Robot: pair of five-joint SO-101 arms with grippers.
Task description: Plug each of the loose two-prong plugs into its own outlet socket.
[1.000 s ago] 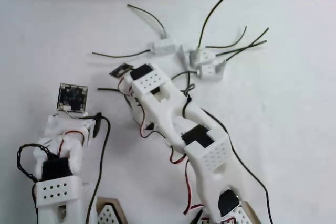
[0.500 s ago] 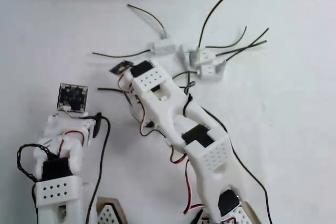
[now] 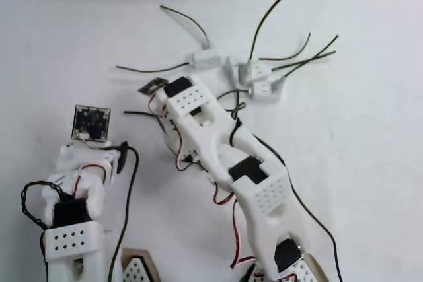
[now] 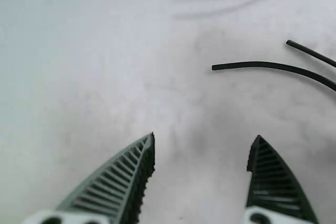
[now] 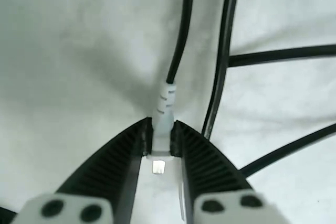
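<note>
White plug [image 5: 163, 113] pinched in right fingers [image 5: 122, 157], right arm [image 3: 218, 143] edged slightly forward, left fingers [image 4: 130, 174] spread, empty

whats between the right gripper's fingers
A white plug on a black cord, pinched at the tips of the right gripper; the right wrist view shows it.

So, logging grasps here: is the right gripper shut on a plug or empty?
Shut on it: the right gripper clamps the white plug from both sides, its black cord trailing away.
</note>
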